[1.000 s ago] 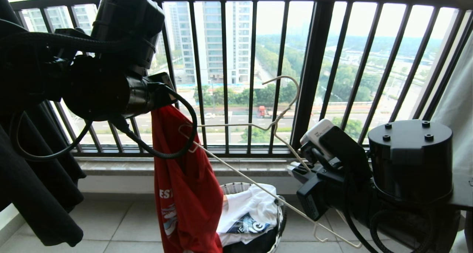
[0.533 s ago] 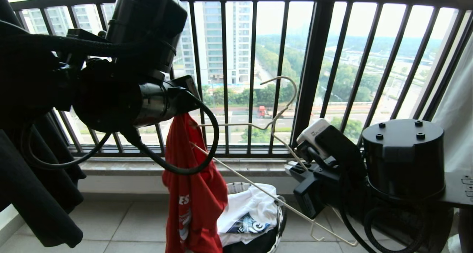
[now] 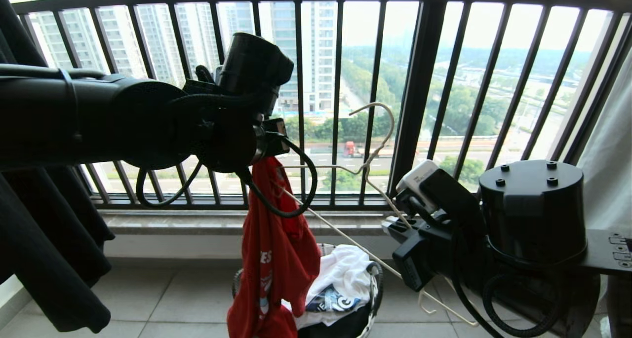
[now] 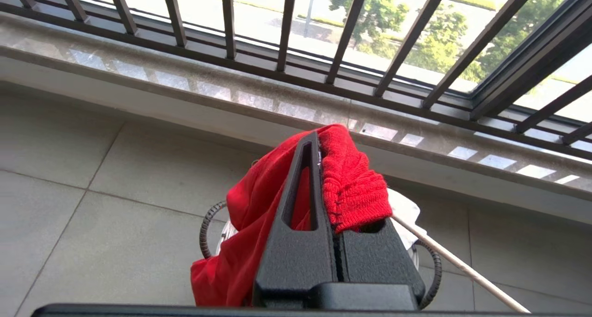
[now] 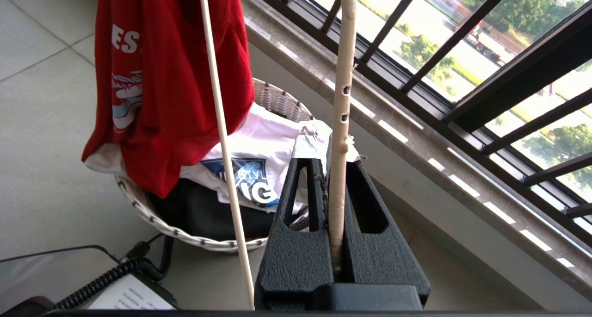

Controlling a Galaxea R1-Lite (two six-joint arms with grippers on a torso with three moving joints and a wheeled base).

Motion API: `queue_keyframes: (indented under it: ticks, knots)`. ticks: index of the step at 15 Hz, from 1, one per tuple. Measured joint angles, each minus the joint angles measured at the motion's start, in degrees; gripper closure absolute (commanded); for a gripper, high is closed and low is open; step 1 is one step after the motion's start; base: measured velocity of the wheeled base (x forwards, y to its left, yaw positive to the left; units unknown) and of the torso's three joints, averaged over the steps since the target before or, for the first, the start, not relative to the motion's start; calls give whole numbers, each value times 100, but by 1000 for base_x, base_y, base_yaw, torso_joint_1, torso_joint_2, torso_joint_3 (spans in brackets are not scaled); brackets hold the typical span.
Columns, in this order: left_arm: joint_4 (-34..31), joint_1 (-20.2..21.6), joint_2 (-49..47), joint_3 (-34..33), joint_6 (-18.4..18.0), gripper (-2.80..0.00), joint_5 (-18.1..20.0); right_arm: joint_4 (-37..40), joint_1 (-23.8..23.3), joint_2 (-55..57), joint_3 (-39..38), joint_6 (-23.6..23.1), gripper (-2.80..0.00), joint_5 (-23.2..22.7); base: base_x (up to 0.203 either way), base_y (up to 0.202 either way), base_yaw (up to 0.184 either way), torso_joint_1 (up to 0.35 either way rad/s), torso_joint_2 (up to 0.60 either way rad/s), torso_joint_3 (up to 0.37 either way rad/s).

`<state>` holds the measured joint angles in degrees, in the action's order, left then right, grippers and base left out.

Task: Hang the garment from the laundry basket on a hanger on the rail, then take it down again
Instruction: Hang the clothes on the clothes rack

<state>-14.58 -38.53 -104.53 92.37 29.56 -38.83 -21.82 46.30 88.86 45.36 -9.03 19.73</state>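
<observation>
Your left pincer (image 4: 319, 169), clamped on the red shirt (image 3: 276, 259), has swung right toward the hanger (image 3: 365, 165) your right pincer (image 5: 330, 178) grips

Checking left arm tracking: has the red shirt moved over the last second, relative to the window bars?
Yes. The garment, clamped in the left gripper, has shifted toward the hanger in the right gripper, crossing window railing bars in the head view.
</observation>
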Motion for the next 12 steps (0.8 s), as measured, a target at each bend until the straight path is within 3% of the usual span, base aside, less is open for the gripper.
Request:
queue_keyframes:
  ticks: [7, 12]
  knots:
    - [33, 152, -146, 83, 4, 0, 33, -2, -28, 2, 0, 5, 0, -27, 0, 0, 0, 0, 0, 0]
    - [23, -63, -66, 85, 72, 0, 51, -20, -33, 30, 30, 20, 0, -30, 0, 0, 0, 0, 0, 0]
